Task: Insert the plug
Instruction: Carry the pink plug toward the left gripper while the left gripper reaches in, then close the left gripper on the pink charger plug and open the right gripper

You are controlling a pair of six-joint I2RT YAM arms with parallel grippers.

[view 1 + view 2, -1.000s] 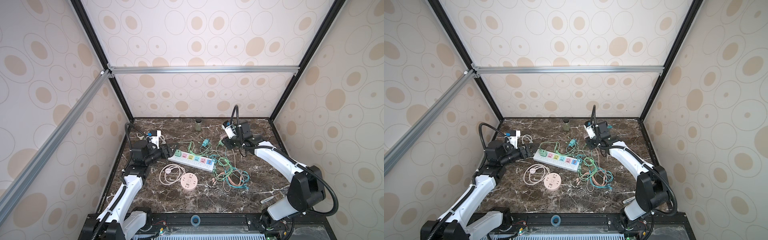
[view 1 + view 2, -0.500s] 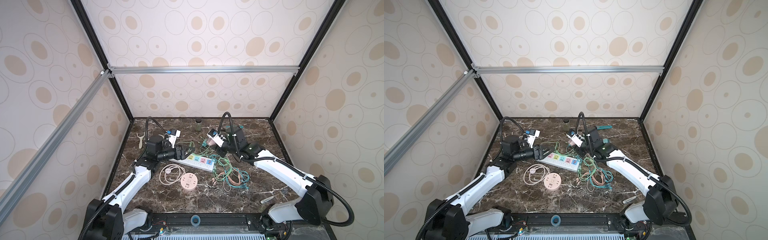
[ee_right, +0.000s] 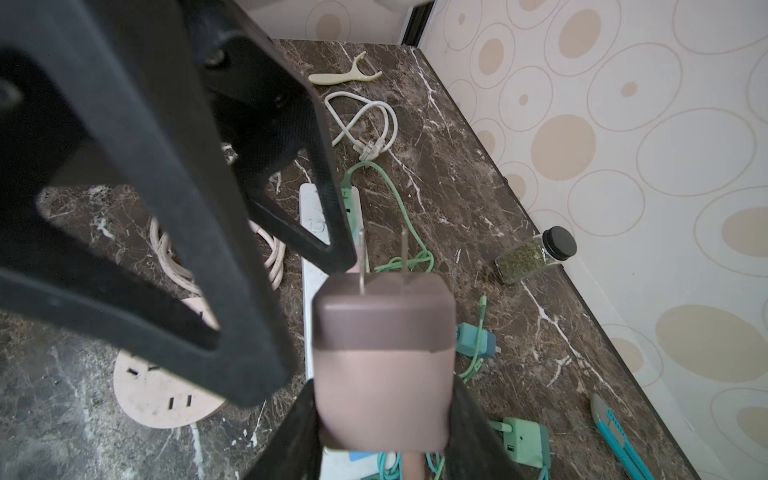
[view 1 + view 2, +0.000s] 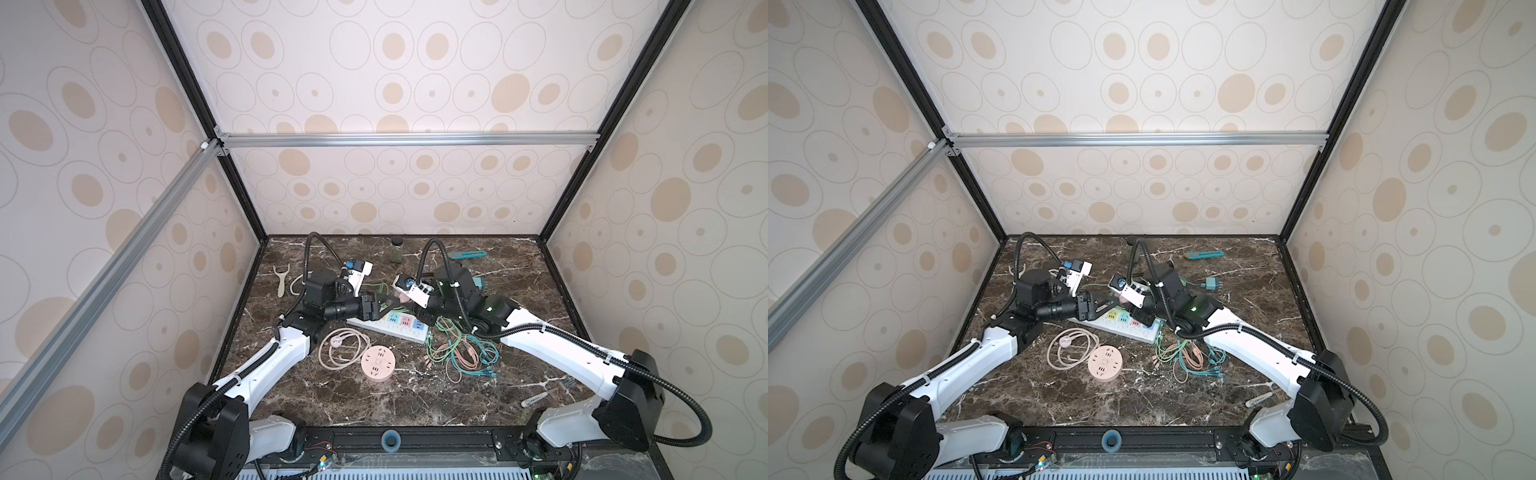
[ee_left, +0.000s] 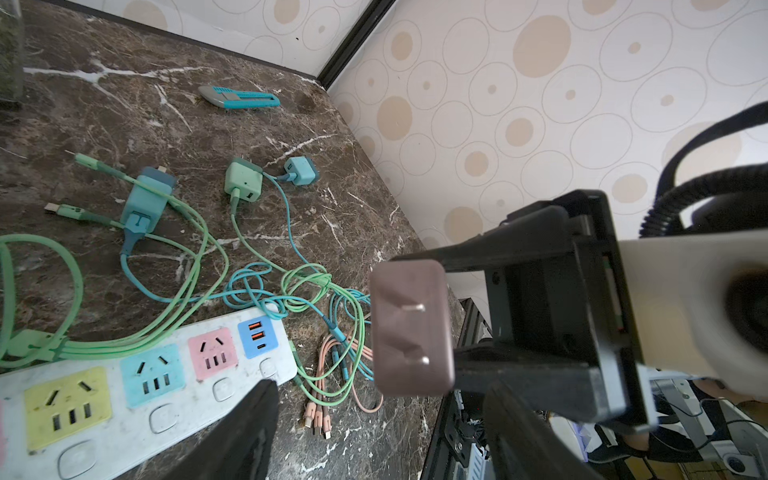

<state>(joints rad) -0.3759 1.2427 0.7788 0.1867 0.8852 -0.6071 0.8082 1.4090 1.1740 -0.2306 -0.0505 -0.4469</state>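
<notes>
Right wrist: right jaws clamp plug (image 3: 382, 365), left jaws gape.

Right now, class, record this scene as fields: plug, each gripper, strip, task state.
plug: mauve, two flat prongs, held in the air
right gripper: shut on the plug's body
left gripper: open, at the prong end
strip: lying flat; yellow, blue and pink sockets empty
task state: plug not yet in any socket
</notes>
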